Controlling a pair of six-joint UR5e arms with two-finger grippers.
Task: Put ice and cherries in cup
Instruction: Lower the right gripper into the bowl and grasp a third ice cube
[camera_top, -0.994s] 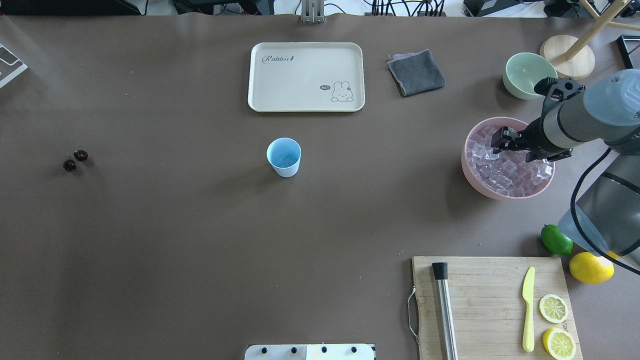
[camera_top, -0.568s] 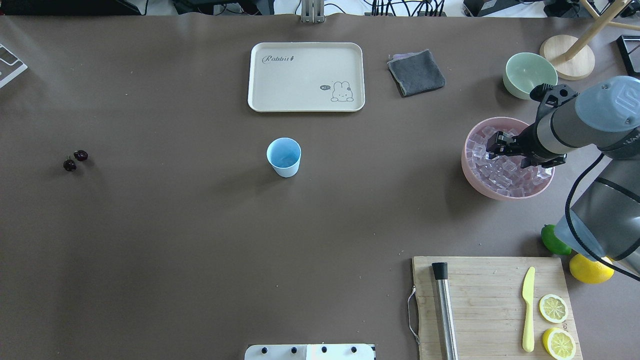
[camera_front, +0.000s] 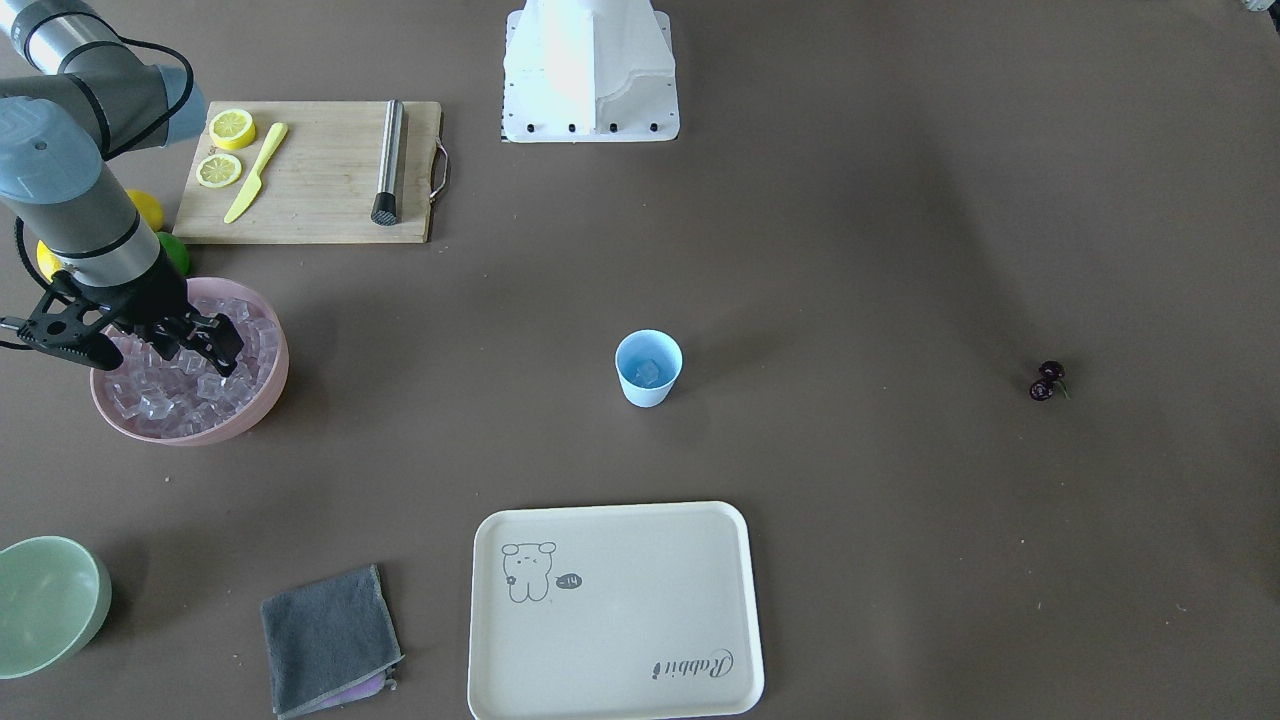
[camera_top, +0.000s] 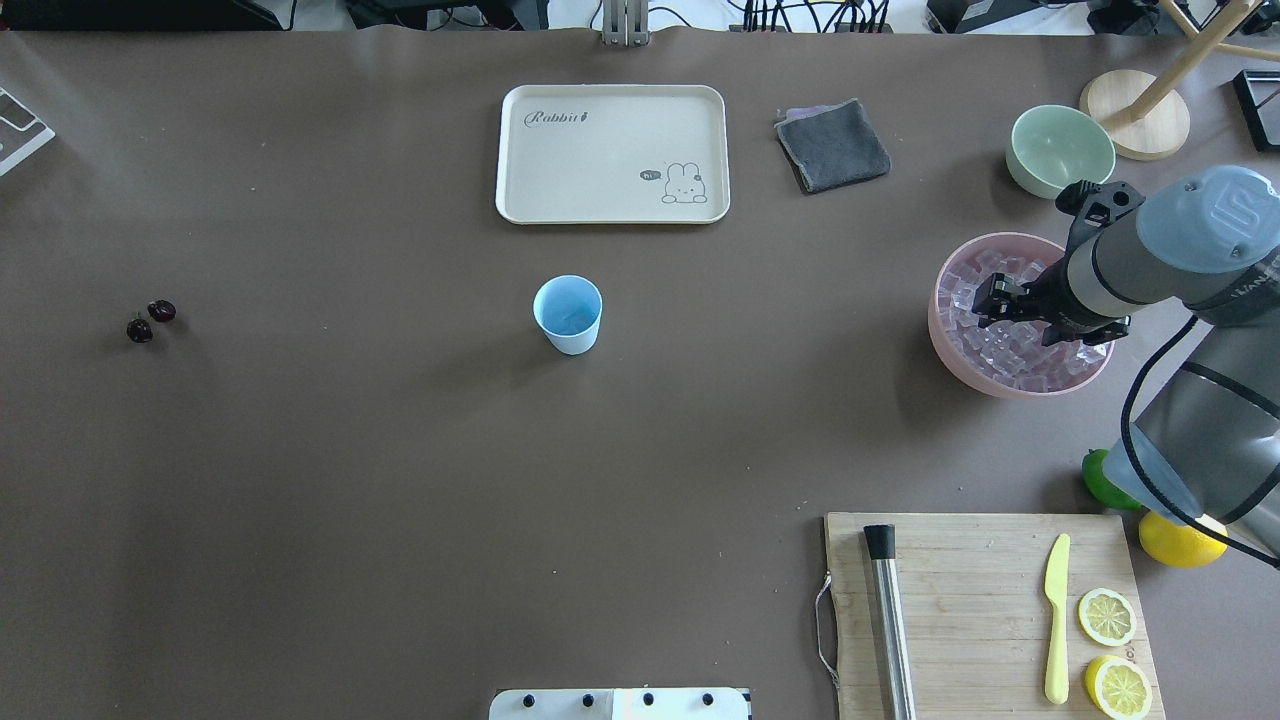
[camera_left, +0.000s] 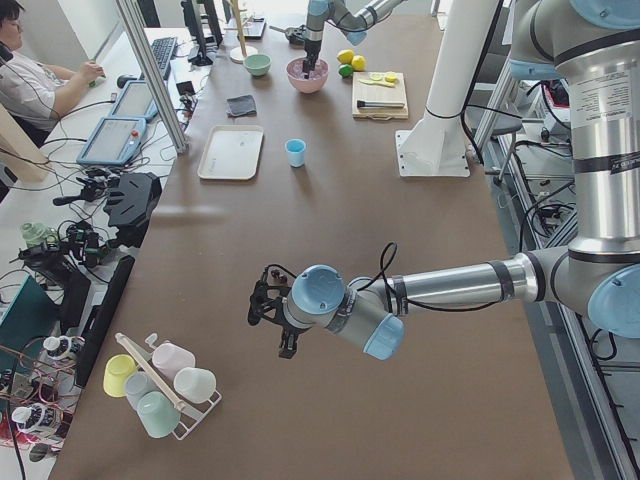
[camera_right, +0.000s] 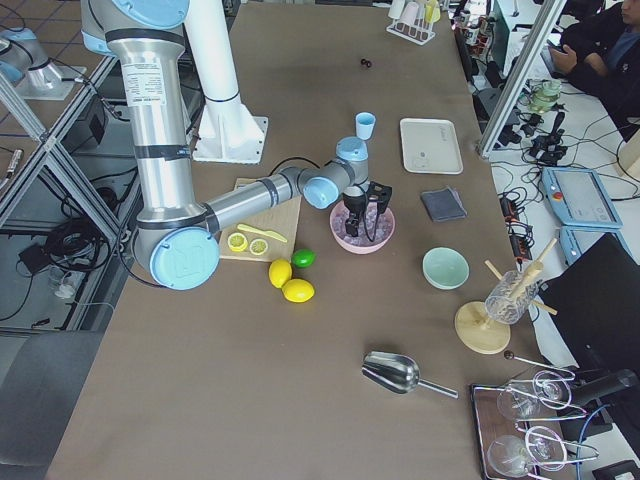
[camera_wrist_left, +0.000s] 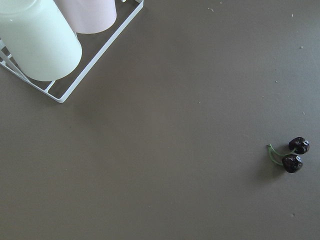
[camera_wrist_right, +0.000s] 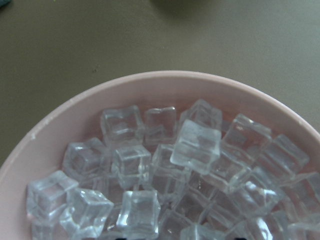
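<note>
The light-blue cup (camera_top: 568, 312) stands upright mid-table and holds one ice cube (camera_front: 648, 373). Many clear ice cubes (camera_wrist_right: 195, 145) fill the pink bowl (camera_top: 950, 352) at the right. My right gripper (camera_top: 995, 305) is down in the bowl among the ice; its jaws look open, with only the tips showing at the bottom edge of the right wrist view. The two dark cherries (camera_top: 150, 320) lie on the table far left and show in the left wrist view (camera_wrist_left: 295, 155). My left gripper (camera_left: 265, 310) hovers beyond them, near the table's left end; it is open.
A cream tray (camera_top: 612, 153), grey cloth (camera_top: 832, 145) and pale green bowl (camera_top: 1060, 150) sit at the back. A cutting board (camera_top: 980, 600) with knife, lemon slices and metal rod lies front right, lime (camera_top: 1100, 475) and lemon (camera_top: 1180, 540) beside it. A cup rack (camera_wrist_left: 40, 40) stands by the left gripper.
My right gripper has sunk lower into the pink bowl and shifted slightly toward the front, closer to the ice. The cup and cherries have not moved.
</note>
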